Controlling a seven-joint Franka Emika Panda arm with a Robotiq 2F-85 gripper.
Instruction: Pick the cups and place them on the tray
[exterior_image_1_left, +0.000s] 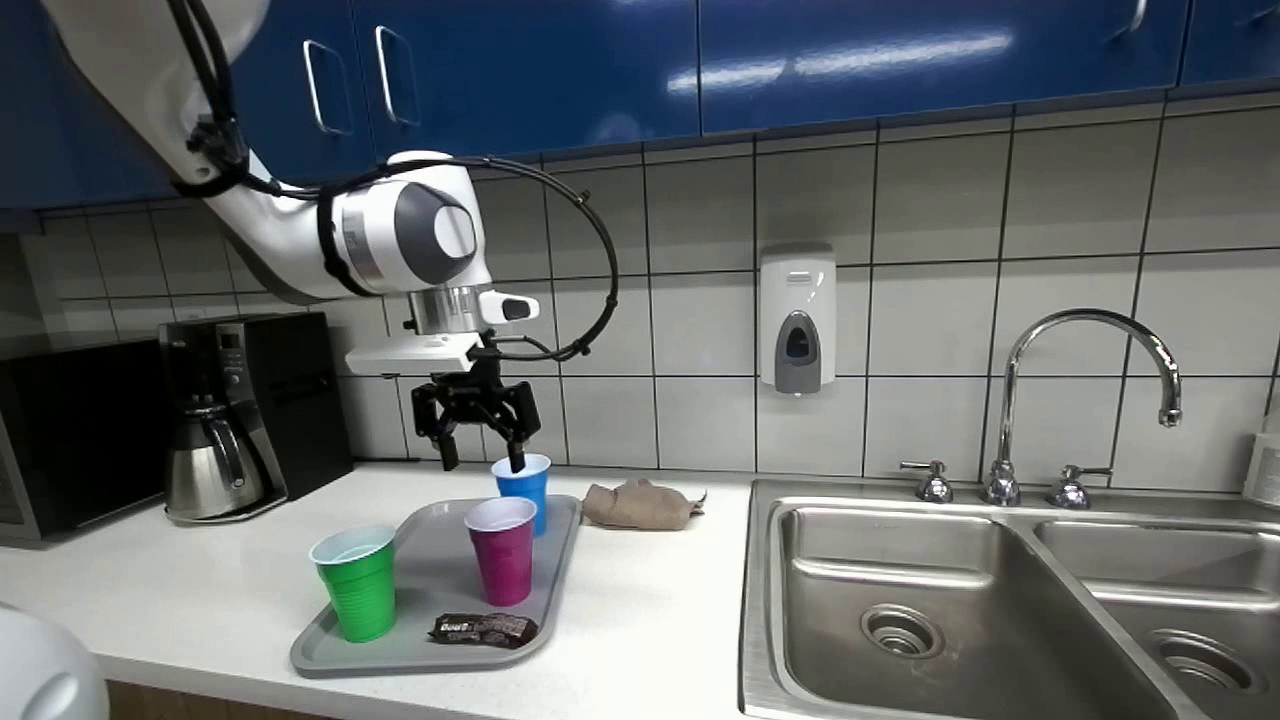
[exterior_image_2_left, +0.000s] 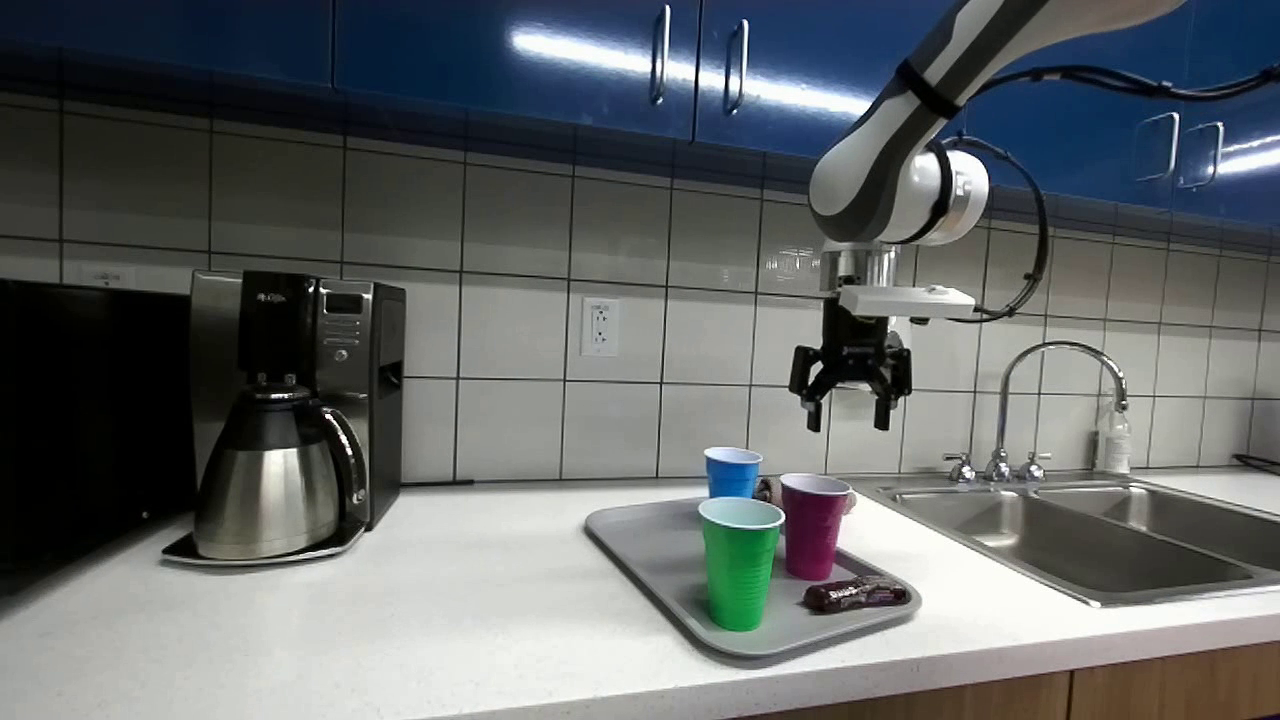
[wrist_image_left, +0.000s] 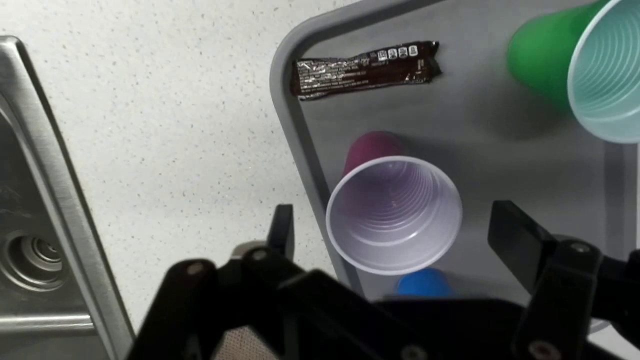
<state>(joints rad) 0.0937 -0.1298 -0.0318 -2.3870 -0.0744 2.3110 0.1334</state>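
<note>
One green cup (exterior_image_1_left: 360, 590), one magenta cup (exterior_image_1_left: 503, 555) and one blue cup (exterior_image_1_left: 530, 500) stand upright on the grey tray (exterior_image_1_left: 432, 575) in an exterior view, mouths up, long axes vertical, tapering toward their bases. The gripper (exterior_image_1_left: 483, 461) hangs higher than all three rims, fingers spread wide with nothing held; from here one fingertip overlaps the blue cup's rim. A soap dispenser (exterior_image_1_left: 798, 320) shows whole on the tiles.

In an exterior view with a wall outlet (exterior_image_2_left: 600, 327), which appears only there, a gap parts the blue cup from the magenta cup. The green and blue cups lie below the gripper and toward the left edge, the magenta cup nearly under one finger.

The wrist view alone looks down into the magenta cup: its pale mouth lines up between the spread fingers (wrist_image_left: 520, 245), below their tips, its base showing toward the top edge. The green cup is cut off at the upper right; most of the blue cup is hidden. Fine print shows on a wrapped bar (wrist_image_left: 365, 70)
</note>
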